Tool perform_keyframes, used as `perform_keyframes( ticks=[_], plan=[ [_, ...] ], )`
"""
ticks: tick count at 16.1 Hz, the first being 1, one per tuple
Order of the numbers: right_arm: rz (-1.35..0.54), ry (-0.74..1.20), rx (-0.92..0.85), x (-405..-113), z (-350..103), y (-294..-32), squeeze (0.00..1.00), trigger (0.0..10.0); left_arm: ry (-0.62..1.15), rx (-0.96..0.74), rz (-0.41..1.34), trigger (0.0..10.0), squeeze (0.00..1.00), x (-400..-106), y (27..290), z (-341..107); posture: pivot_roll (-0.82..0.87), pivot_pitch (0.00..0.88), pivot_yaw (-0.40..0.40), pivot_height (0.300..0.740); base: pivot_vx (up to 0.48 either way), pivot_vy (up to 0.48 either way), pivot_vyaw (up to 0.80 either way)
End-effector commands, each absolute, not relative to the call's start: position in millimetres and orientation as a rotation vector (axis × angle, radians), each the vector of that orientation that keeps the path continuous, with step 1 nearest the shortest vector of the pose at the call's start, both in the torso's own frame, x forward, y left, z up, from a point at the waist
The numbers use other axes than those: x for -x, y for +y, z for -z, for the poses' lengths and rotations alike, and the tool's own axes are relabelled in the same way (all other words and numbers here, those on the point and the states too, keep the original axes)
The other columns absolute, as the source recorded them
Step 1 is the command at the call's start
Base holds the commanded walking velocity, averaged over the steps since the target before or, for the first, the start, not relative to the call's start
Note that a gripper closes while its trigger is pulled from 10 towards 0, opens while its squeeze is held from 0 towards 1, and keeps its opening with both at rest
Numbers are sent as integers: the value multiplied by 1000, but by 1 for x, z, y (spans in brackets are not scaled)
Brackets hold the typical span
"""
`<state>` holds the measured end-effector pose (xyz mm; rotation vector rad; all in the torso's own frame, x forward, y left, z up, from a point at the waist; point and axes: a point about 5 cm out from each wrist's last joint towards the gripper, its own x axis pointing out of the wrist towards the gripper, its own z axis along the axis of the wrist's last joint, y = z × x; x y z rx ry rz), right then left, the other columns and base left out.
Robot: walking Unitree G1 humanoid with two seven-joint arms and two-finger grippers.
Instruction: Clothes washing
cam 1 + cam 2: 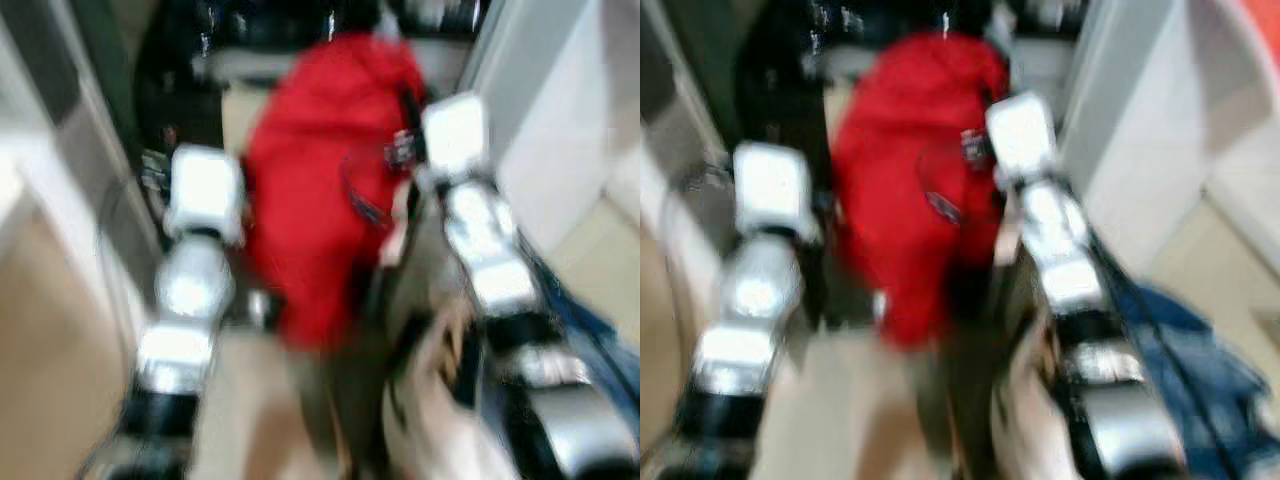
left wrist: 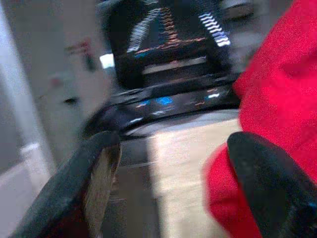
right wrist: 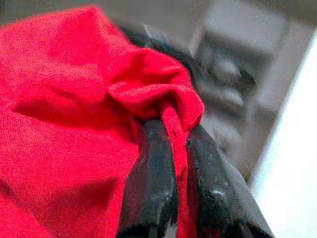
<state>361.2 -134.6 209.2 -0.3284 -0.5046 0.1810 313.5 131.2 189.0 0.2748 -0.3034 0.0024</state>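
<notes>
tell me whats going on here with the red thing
The robot is carrying a red garment between its two arms. Its right tool is shut on a fold of the fabric, while the left tool is open beside the cloth. Ahead stands a dark washing machine. Blue fabric lies to the right.

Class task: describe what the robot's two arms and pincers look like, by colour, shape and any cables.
Both arms are shiny silver, built of blocky, rounded segments with black joints near the body. The left arm and the right arm each end in a pale boxy wrist. A thin dark cable runs beside the right arm. The right pincer has two long, black, rounded fingers; the left pincer has the same black fingers.
</notes>
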Motion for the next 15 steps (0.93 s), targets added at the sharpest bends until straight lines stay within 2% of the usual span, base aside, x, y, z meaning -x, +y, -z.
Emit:
perform_keyframes(
  ticks=[1, 3, 9, 15],
  plan=[
    [-182, -611, 332, -361, -232, -125, 0, 0, -320, -301, -22, 10000, 0, -313, 139, -193, -48, 0, -44, 740, 480, 0, 0],
    [-201, -681, 349, -363, -251, -119, 0, 0, -340, -306, -28, 10000, 0, -315, 139, -198, -50, 0, -41, 740, 476, 0, 0],
    [-234, -702, 337, -369, -266, -115, 0, 0, -361, -294, -54, 10000, 0, -316, 140, -202, -45, 0, -43, 740, 480, 0, 0],
    [-256, -812, 358, -379, -324, -112, 0, 0, -370, -292, -52, 10000, 0, -316, 138, -202, -22, 0, -63, 740, 480, 0, 0]
  ],
)
